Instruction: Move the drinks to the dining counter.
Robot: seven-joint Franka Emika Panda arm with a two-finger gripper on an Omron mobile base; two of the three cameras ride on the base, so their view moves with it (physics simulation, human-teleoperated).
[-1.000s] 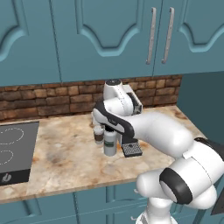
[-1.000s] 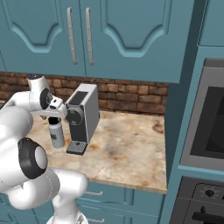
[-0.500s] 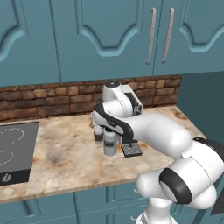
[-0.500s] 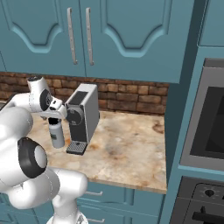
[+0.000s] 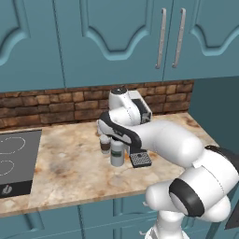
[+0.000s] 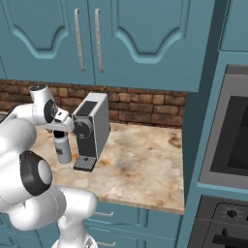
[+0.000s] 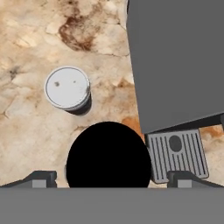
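Hovering straight over the bottle (image 7: 108, 154), the hand (image 7: 109, 178) has its two dark tips spread wide, one on each side of the black cap, with nothing pinched between them; from where I stand it looks set to drop around the neck, though I cannot tell whether the tips have reached cap level yet. In the left base view the bottle (image 5: 116, 154) stands upright near the front of the desk (image 5: 70, 168), just beside the drip grate of the grey coffee machine (image 6: 93, 128); the paper cup (image 5: 105, 144) stands close behind it, nearer the brick wall (image 5: 56, 102), apart from it as far as I can see.

I'd judge the bottle light, rigid and smooth-sided, so rather slippery; a grip below the cap, on the upper body, seems safest. The cup looks lighter and softer; squeezed hard it would likely buckle or pop its white lid (image 7: 67, 87).

Mottled marble gives a flat, hard footing; a black stovetop (image 5: 11, 163) lies well to one side, teal cabinets (image 5: 116, 42) hang overhead, and an oven column (image 6: 227, 135) closes the far end.
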